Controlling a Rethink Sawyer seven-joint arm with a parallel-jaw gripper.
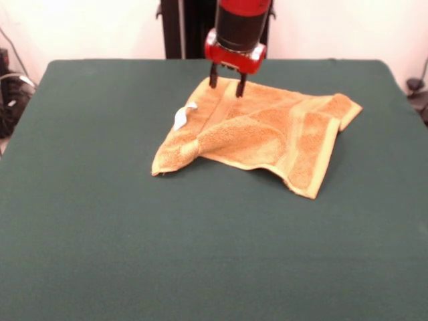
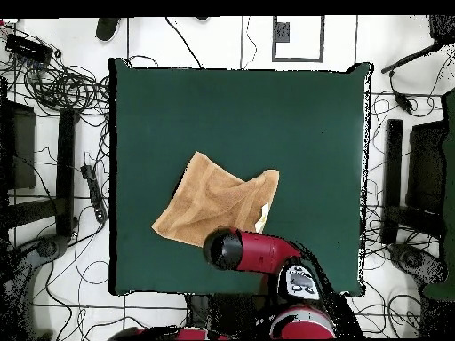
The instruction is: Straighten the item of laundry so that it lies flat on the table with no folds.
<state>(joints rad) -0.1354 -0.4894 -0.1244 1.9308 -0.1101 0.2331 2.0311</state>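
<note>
Jaws (image 1: 227,85) were fully open, tips down at far edge of towel (image 1: 267,130); couldn't tell if they touched cloth. Towel lay rumpled on green worktop (image 1: 100,234), spreading fwd from jaws, one fold humped mid. White tag (image 1: 182,117) beside jaws. Overhead: arm (image 2: 253,250) hid jaws & towel's near edge.

A dark green table (image 1: 100,254) carries one rumpled orange-tan towel (image 1: 267,130).
</note>
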